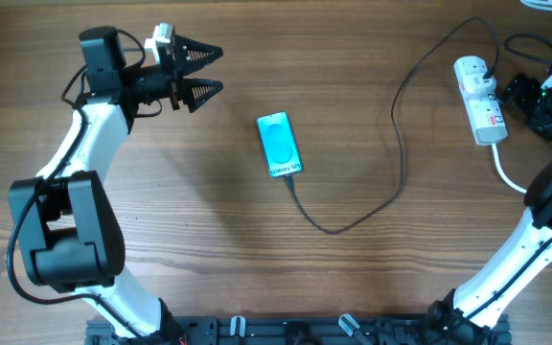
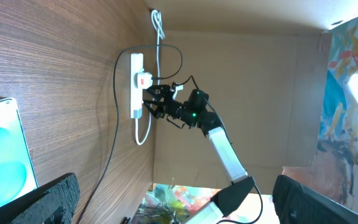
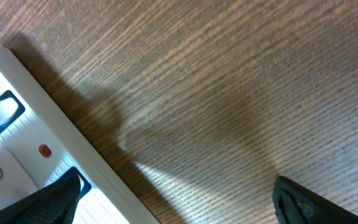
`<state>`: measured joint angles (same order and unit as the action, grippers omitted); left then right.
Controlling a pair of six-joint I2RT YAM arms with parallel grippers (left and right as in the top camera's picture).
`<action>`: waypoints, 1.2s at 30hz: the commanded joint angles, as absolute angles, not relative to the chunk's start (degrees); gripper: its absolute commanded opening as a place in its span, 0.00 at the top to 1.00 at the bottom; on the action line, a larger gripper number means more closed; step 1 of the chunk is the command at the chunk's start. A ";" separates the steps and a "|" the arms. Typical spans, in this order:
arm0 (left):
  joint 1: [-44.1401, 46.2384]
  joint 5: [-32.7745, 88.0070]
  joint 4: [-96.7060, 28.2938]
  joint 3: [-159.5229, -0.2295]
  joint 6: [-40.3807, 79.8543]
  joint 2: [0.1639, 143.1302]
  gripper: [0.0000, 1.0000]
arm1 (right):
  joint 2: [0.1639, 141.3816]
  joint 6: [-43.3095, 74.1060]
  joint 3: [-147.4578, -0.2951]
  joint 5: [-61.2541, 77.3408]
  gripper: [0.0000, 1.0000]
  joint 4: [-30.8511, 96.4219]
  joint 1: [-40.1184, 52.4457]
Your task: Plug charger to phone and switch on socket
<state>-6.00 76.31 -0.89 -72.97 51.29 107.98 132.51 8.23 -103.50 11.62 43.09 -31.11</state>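
Hovering open beside the socket (image 1: 477, 113) at the table's (image 1: 209, 211) right edge, right gripper (image 1: 520, 94) risks shoving it if pressing off-centre; left gripper (image 1: 213, 70) open too.

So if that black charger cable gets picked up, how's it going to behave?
Probably floppy: the charger cable lies in loose curves on the table. Being thin, it is likely light. Tugging it might shift the phone, since its end meets the phone's lower edge.

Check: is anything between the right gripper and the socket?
Nothing visible. The open right gripper hangs right beside the socket, with only table between them. In the wrist view one finger shows over the strip's edge.
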 commanded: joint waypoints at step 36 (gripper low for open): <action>-6.28 76.36 -0.71 -73.08 50.09 107.15 0.00 | 133.73 4.45 -101.65 4.71 0.00 44.66 -25.78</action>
<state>-6.02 76.31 -0.89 -72.97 51.29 107.98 132.31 6.00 -103.55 5.91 41.30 -27.94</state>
